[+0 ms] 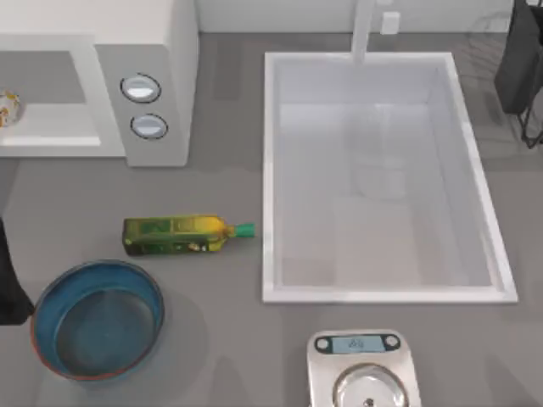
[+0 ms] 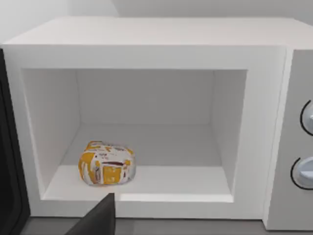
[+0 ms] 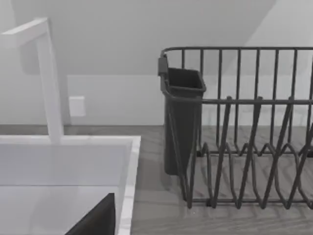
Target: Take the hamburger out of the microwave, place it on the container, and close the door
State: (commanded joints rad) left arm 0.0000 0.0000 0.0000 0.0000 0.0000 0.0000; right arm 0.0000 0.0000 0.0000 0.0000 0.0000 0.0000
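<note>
The microwave [image 1: 144,51] stands at the table's back left with its cavity open to the front. Inside, on the cavity floor, lies the hamburger [image 2: 106,163], a white wrapped lump with orange patches; it also peeks in at the picture's left edge [image 1: 7,108]. The door [image 2: 9,161] stands swung open as a dark upright panel beside the cavity. The container [image 1: 42,288], a blue bowl with a reddish rim, sits at the front left. My left gripper [image 2: 98,221] hovers in front of the cavity, apart from the hamburger. My right arm [image 1: 522,59] is parked at the back right.
A green-yellow bottle [image 1: 182,235] lies on its side between microwave and bowl. A white sink [image 1: 271,170] with a tap fills the middle and right. A silver scale [image 1: 365,373] sits at the front. A dark dish rack [image 3: 244,137] stands at the back right.
</note>
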